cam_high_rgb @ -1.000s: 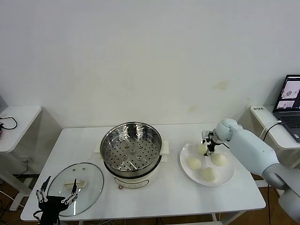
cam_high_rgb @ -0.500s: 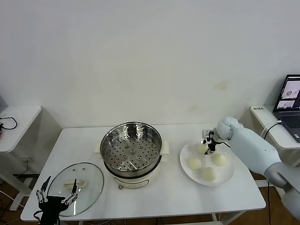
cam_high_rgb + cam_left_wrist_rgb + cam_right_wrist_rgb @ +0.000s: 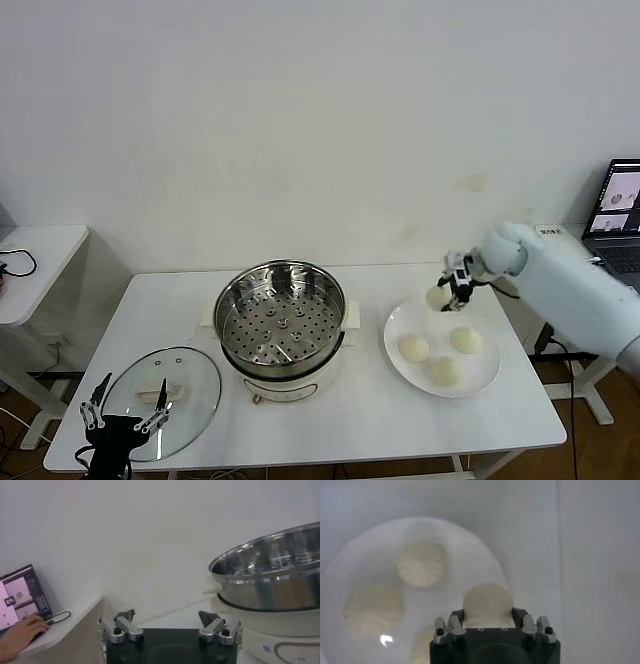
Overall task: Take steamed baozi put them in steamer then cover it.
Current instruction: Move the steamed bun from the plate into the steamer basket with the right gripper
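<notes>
Lifting clear of the white plate, the right pincer now holds one steamed baozi clamped above the rim; a second ago it sat low among four. Three buns remain. The right wrist view shows the held bun's pleated neighbours. The left pincer, spread wide and empty, hovers near the cover on the tabletop, beside the steamer.

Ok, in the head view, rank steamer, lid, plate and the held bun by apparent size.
1. Steamer, largest.
2. Lid and plate: look alike, so unranked.
3. Bun held in the right gripper, smallest.
</notes>
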`<action>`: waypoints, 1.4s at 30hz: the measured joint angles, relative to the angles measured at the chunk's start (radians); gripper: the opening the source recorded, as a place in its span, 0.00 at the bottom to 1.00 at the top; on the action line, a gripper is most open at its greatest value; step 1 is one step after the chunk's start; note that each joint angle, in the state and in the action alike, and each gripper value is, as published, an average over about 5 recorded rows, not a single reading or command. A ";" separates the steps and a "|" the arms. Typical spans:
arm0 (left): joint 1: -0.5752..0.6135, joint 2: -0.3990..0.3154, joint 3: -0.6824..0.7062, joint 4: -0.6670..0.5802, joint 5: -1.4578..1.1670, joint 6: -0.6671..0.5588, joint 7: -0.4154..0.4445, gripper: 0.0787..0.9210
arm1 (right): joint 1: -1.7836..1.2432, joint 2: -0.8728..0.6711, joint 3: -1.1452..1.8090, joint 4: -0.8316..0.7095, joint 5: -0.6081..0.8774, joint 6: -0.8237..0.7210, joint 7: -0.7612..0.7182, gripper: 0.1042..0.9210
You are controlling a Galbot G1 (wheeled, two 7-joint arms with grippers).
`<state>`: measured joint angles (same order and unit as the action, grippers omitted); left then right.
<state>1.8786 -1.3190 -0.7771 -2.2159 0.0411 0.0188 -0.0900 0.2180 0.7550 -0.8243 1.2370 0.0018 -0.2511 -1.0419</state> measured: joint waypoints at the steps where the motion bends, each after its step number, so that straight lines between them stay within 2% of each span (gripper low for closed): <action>1: -0.001 0.002 0.000 0.002 0.000 -0.001 -0.001 0.88 | 0.025 0.000 -0.018 0.011 0.018 -0.001 0.002 0.62; 10: -0.017 0.012 -0.001 0.016 -0.007 -0.002 -0.001 0.88 | 0.232 0.075 -0.171 0.078 0.136 0.003 0.034 0.62; 22: -0.033 0.030 -0.017 0.045 -0.018 0.000 0.000 0.88 | 0.338 0.320 -0.314 0.056 0.212 0.084 0.102 0.62; 29: -0.042 0.029 -0.024 0.054 -0.016 0.001 0.002 0.88 | 0.326 0.444 -0.377 0.021 0.155 0.182 0.137 0.62; 42: -0.049 0.034 -0.029 0.063 -0.010 0.002 0.003 0.88 | 0.238 0.593 -0.416 -0.110 -0.077 0.399 0.203 0.62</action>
<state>1.8295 -1.2848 -0.8061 -2.1533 0.0309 0.0209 -0.0873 0.4563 1.3477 -1.2408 1.1267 -0.0753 0.1479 -0.8390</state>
